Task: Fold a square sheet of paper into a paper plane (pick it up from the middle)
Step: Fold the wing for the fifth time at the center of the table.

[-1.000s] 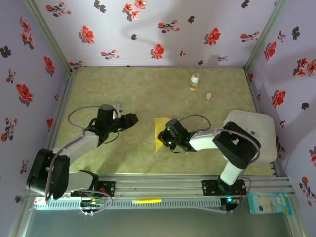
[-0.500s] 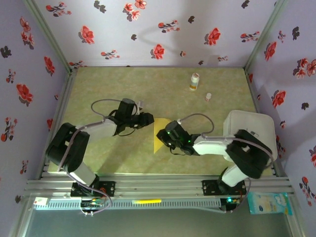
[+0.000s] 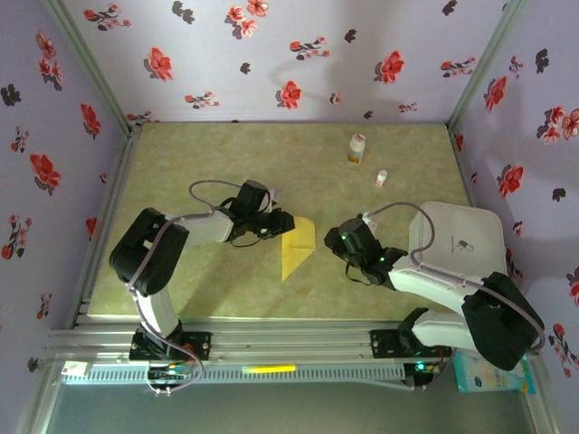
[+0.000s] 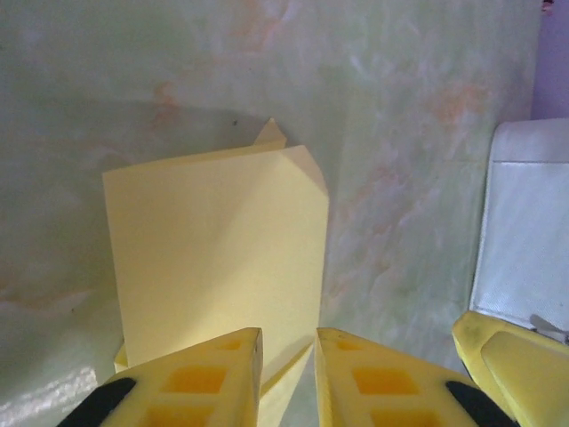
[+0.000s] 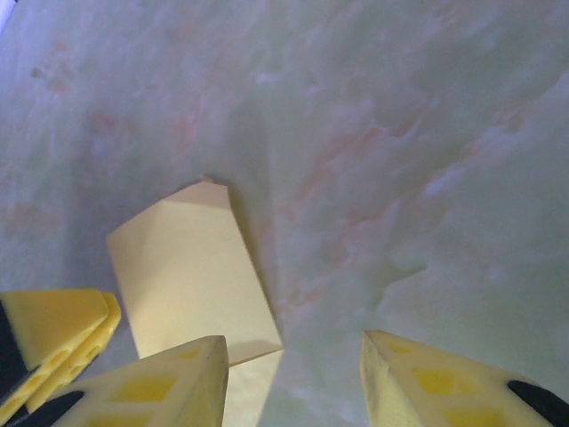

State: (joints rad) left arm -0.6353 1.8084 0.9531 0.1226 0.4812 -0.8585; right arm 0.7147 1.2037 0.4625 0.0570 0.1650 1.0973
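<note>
one creased square sheet of paper (image 4: 213,240) lies just ahead of the left end effector (image 4: 289,342), nearly closed at its edge, grip unclear; right end effector (image 5: 293,342) gapes empty, sheet front-left.

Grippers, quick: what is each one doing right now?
Left gripper: nearly closed over the folded mustard-yellow paper sheet; grip cannot be told.
Right gripper: open, holding nothing.
</note>
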